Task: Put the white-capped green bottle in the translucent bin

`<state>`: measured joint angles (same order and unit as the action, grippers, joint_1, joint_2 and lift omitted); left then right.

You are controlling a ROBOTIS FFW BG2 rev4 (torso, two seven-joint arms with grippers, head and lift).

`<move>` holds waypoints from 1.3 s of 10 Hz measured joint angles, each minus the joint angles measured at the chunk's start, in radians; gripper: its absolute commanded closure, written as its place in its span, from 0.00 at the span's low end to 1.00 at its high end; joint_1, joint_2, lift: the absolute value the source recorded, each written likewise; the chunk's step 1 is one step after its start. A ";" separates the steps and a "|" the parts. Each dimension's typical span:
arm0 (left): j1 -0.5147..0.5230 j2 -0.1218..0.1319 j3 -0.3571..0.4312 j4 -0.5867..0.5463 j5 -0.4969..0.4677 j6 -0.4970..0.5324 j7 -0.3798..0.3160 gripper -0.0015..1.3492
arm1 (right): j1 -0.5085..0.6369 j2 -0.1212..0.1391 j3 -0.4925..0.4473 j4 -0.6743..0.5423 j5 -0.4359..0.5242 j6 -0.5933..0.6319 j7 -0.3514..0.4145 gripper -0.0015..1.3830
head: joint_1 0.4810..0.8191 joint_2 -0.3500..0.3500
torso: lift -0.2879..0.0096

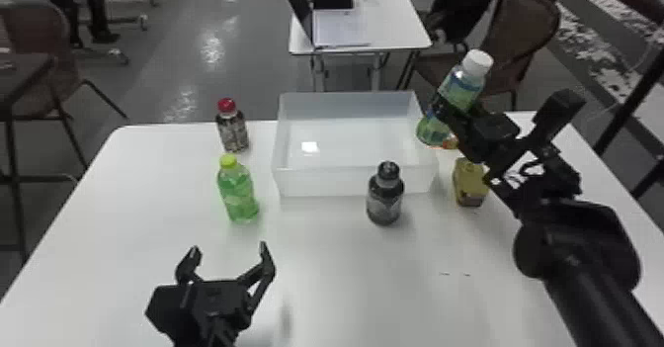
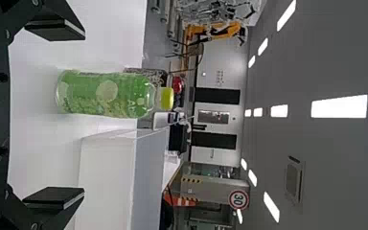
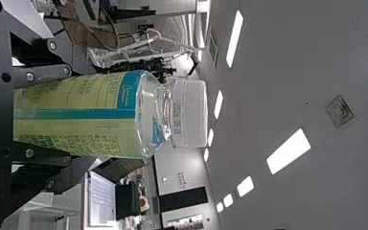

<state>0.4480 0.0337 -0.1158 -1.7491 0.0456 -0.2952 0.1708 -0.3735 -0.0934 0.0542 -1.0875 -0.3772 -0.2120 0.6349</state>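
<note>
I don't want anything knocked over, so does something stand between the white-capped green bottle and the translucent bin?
Nothing visible except perhaps the translucent bin's right wall, beside the white-capped green bottle in the right gripper. Whether the bottle's base clears that rim, I can't tell.

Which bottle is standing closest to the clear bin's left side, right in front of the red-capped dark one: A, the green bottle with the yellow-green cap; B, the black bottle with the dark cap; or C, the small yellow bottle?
A: the green bottle with the yellow-green cap stands just nearer the robot than the red-capped dark bottle.
</note>
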 measured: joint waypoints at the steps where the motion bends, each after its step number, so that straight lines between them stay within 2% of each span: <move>1: -0.002 0.000 -0.001 0.002 0.001 0.000 -0.003 0.11 | -0.022 0.012 0.010 0.067 -0.001 -0.032 0.023 0.67 | 0.63 0.60 | 0.58; 4: -0.004 -0.001 -0.001 0.010 0.007 -0.004 -0.005 0.11 | -0.104 0.019 0.097 0.215 -0.012 -0.078 0.065 0.67 | 0.63 0.65 | 0.58; 6: -0.003 0.000 -0.001 0.015 0.017 -0.011 -0.005 0.11 | -0.133 0.025 0.133 0.266 0.013 -0.090 0.060 0.66 | 0.63 0.67 | 0.58; 7: -0.003 0.000 0.000 0.016 0.019 -0.013 -0.005 0.11 | -0.141 0.024 0.136 0.277 0.035 -0.093 0.058 0.58 | 0.63 0.68 | 0.58; 10: 0.003 0.001 0.003 0.017 0.025 -0.018 -0.005 0.11 | -0.156 0.010 0.149 0.284 0.073 -0.098 0.055 0.00 | 0.63 0.68 | 0.58; 13: 0.003 0.004 0.005 0.017 0.025 -0.021 -0.005 0.11 | -0.157 0.004 0.150 0.279 0.067 -0.098 0.054 0.00 | 0.63 0.68 | 0.58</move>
<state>0.4510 0.0376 -0.1106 -1.7318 0.0706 -0.3166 0.1656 -0.5306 -0.0899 0.2040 -0.8086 -0.3104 -0.3099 0.6886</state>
